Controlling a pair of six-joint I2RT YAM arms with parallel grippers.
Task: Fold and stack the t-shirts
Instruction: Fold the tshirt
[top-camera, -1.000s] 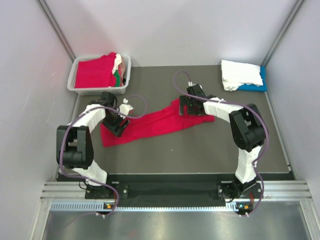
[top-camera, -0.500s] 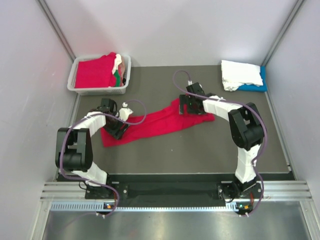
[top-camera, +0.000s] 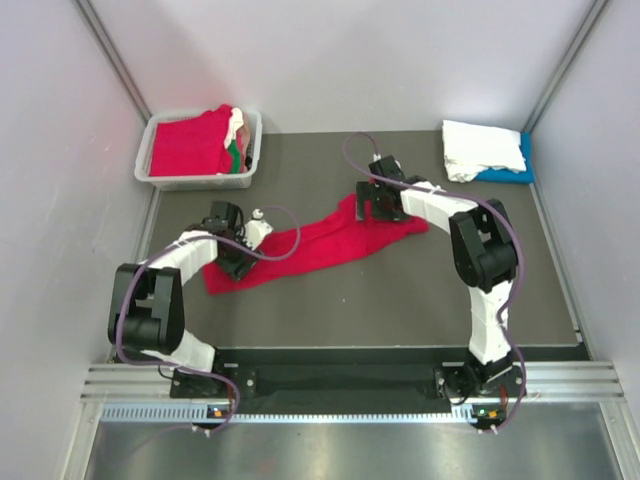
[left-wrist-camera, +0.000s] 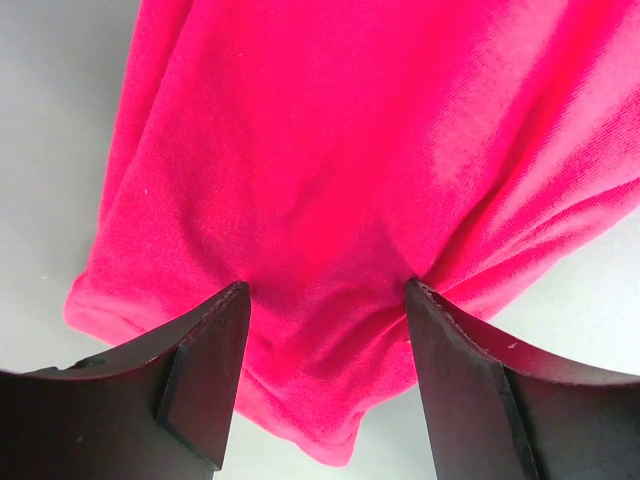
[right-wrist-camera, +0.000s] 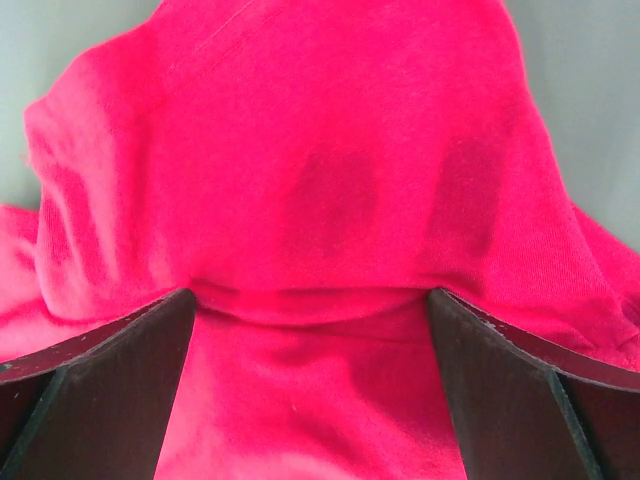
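Looking down over my workspace, I see a dark grey table (top-camera: 400, 300) closed in by plain pale walls (top-camera: 350, 60) on the left, far and right sides. A metal rail (top-camera: 330, 385) runs along the near edge, where my two bases are bolted.

At the far left corner sits a pale plastic tub (top-camera: 150, 182) heaped with red cloth (top-camera: 185, 145), with a bit of white and green showing at its right side. At the far right corner a folded white t-shirt (top-camera: 482, 148) lies on a blue t-shirt (top-camera: 508, 176), of which only a strip shows. Both lie well apart from my arms.

The red t-shirt (top-camera: 310, 245) lies in a long crumpled band across the middle of the table, slanting from near left to far right. My left arm bends out to the left and back in, with my left pincer (top-camera: 236, 262) down on the near-left end of that band. My right arm reaches far and leftward, with my right pincer (top-camera: 384, 203) on the far-right end.

From the left wrist, my black fingers (left-wrist-camera: 205, 375) stand wide apart, tips pressed on the cloth, which puckers between them. Nothing is clamped. From the right wrist, the fingers (right-wrist-camera: 100, 390) are likewise spread wide. A raised fold of the shirt runs from tip to tip, not pinched.
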